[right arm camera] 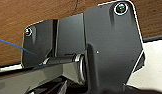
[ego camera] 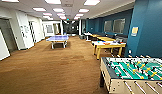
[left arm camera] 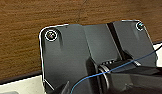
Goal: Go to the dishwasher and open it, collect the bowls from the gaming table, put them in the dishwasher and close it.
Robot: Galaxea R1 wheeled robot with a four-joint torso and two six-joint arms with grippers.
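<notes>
1. While the robot stands on a brown floor [ego camera: 47, 70] in a long games room, the head view gives a foosball table [ego camera: 133, 72] near on the right, yellow-framed tables [ego camera: 109, 45] beyond it along the blue wall [ego camera: 147, 27], and a blue ping-pong table [ego camera: 57, 38] mid-room.
2. Dishwasher: no sign of it here. Bowls: small orange and pale shapes lie on the white top of the nearest yellow-framed table, too blurred to name. A pale table [ego camera: 87, 34] far back may be the gaming table; cannot confirm.
3. Left and right gripper: cannot tell whether apart or together. Both wrist views give the robot's dark plate over a brown wood-grain surface.
4. Handling judgement, from the task alone: bowls of this kind are likely light, rigid, smooth-walled, so slippery. Pinch across the rim, one finger inside, one outside. Dishwasher door: take the handle at its middle.
</notes>
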